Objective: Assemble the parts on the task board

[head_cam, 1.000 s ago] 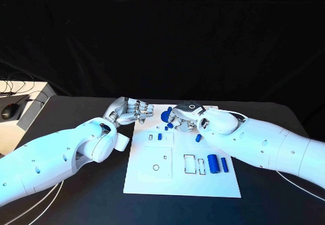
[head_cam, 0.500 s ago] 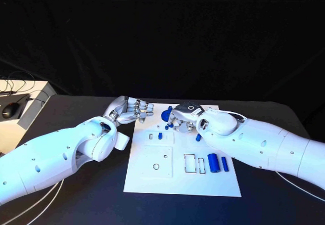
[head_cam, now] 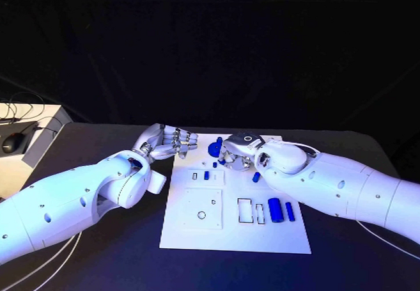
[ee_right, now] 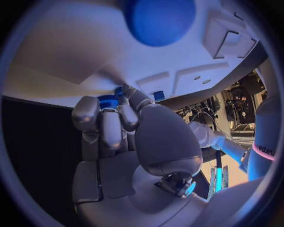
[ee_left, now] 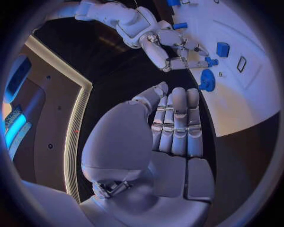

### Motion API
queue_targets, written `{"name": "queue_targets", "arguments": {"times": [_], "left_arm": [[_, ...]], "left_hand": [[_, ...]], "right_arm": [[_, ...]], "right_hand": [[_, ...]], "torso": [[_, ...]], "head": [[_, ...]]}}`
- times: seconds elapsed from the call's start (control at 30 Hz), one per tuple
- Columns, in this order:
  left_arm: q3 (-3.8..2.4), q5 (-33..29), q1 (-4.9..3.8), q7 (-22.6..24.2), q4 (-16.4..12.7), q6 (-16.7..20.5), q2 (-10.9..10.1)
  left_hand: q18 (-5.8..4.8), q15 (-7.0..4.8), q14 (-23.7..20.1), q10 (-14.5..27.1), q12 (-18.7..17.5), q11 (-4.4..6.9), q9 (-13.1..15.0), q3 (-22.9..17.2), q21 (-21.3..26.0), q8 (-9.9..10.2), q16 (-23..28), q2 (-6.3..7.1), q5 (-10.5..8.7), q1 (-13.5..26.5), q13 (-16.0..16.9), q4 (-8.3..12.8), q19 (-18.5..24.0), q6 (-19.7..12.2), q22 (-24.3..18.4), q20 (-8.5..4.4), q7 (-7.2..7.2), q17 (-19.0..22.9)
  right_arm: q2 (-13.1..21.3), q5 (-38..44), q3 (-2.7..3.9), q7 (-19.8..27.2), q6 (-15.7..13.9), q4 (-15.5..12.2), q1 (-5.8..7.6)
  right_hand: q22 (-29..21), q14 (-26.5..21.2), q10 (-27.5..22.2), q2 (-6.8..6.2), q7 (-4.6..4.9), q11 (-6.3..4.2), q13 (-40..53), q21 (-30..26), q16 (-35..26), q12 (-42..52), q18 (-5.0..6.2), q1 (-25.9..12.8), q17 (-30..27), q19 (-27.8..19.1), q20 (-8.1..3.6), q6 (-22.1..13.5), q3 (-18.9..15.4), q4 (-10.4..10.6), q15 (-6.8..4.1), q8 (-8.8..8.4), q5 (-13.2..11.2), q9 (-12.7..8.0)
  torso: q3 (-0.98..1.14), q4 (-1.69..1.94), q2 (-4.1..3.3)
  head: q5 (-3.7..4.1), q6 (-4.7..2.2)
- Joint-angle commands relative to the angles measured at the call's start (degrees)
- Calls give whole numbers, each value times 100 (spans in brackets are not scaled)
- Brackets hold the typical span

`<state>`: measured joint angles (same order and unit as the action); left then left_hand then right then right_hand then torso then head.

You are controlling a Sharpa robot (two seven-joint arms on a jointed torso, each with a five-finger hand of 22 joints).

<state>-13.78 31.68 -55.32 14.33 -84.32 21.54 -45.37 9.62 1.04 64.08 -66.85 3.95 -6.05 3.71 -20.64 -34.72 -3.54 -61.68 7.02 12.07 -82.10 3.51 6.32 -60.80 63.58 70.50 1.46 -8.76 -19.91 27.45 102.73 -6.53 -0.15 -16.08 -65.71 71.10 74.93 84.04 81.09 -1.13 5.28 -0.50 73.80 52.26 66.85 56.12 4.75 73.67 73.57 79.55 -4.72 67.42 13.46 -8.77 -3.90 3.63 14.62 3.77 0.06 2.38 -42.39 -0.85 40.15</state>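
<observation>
The white task board (head_cam: 234, 233) lies in the middle of the table. My right hand (head_cam: 236, 153) hovers over its far edge and pinches a small blue cylinder (ee_right: 108, 101) between its fingertips. A round blue part (head_cam: 218, 144) stands on the board just beside that hand, also seen as a blue disc (ee_right: 158, 19). My left hand (head_cam: 168, 142) is at the board's far left corner, fingers (ee_left: 176, 124) straight and side by side, holding nothing. Small blue parts (head_cam: 206, 175) (head_cam: 256, 178) sit in the far half of the board. Two long blue parts (head_cam: 274, 210) (head_cam: 290, 212) lie at its right.
Empty slots (head_cam: 245, 212) and a round hole (head_cam: 202, 216) show in the board's near half. A pale box with a mouse (head_cam: 12, 144) stands at the table's left edge. White cables (head_cam: 391, 248) run along the table under my right arm.
The right hand has shifted only slightly over the board's far edge, keeping the small blue cylinder. The left hand has stayed put.
</observation>
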Motion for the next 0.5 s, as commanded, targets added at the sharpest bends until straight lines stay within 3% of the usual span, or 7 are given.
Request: {"name": "queue_targets", "arguments": {"times": [0.03, 0.2, 0.33, 0.5], "left_arm": [[-3, -37, -3, 15, -6, -37, 5], [-3, -38, -3, 0, 5, -51, 3], [-2, -38, -3, -8, 10, -62, 3], [-2, -38, -2, -15, 20, -74, 7]], "left_hand": [[-22, -4, -38, 44, 30, 9, -7, 5, 35, -37, -19, -47, -25, 2, -6, -23, -7, -37, 8, -40, 8, 4], [-22, -4, -38, 44, 30, 9, -7, 5, 35, -37, -19, -47, -25, 2, -6, -23, -7, -37, 8, -40, 8, 4], [-20, -3, -40, 54, 30, 7, -6, 0, 41, -38, -23, -48, -25, -5, -6, -23, -10, -40, 12, -40, 8, 16], [-18, -3, -40, 58, 31, 6, -6, -6, 41, -39, -23, -52, -26, -13, -5, -20, -12, -40, 15, -41, 7, 22]], "right_arm": [[64, 65, -18, -166, 215, -14, -22], [188, 73, -19, -270, 171, -124, -26], [324, 77, -20, -383, 137, -284, -34], [491, 80, -20, -539, 120, -545, -53]], "right_hand": [[602, 21, 19, 19, -15, -51, 8, 35, 9, 17, -37, -14, 3, 40, -13, 99, 9, 17, -45, -3, -29, 8], [608, 26, 33, 5, -124, -115, 19, 70, -1, 0, -61, 13, 2, 58, -52, 335, -87, 63, -89, 5, -77, 49], [618, 32, 55, -20, -228, -176, 26, 110, -7, -20, -88, 0, 1, 79, -91, 516, -177, 168, -125, 28, -321, 102], [624, 40, 104, -98, -290, -216, 56, 127, -17, -30, -125, 7, -2, 99, -137, 606, -202, 377, -160, 23, -480, 152]], "torso": [[1, -2, 2], [7, -14, 5], [9, -16, 3], [10, -10, 7]], "head": [[5, -5], [10, -16], [11, -13], [26, -21]]}}
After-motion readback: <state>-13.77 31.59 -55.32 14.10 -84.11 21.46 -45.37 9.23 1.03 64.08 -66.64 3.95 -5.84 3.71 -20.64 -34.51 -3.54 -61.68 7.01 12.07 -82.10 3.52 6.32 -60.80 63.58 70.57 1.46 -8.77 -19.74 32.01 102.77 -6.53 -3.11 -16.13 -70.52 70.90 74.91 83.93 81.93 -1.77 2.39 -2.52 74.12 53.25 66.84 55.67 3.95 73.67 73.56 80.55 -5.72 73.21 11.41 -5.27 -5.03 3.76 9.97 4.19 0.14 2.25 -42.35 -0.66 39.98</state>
